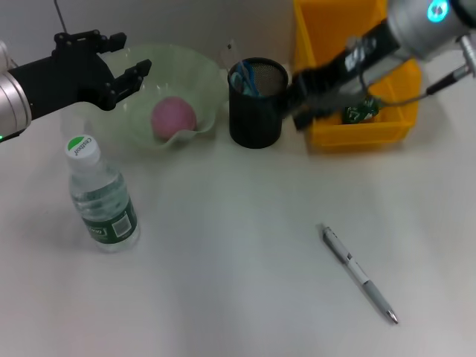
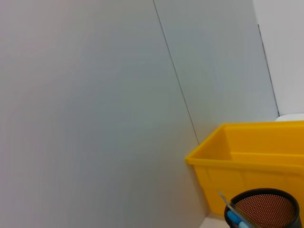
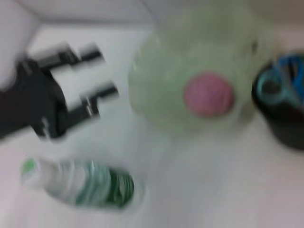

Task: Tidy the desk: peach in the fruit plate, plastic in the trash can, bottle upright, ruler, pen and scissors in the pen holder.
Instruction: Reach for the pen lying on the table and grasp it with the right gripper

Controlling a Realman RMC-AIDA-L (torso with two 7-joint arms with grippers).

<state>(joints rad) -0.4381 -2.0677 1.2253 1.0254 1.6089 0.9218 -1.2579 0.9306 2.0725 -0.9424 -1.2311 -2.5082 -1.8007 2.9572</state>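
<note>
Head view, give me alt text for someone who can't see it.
A silver pen lies alone on the white desk, while a peach sits in the green fruit plate and a water bottle stands upright. The open left pincer hovers by the plate; the right pincer is between the black pen holder and yellow bin.

peach [image 1: 173, 116] in plate [image 1: 201, 74] | bottle [image 1: 102, 198] upright | pen [image 1: 360, 274] on desk

Peach [image 1: 173, 115] in fruit plate [image 1: 201, 82] upper left; pen holder [image 1: 256, 104] right of it; bottle [image 1: 102, 195] lower left; pen [image 1: 359, 274] lower right.
</note>
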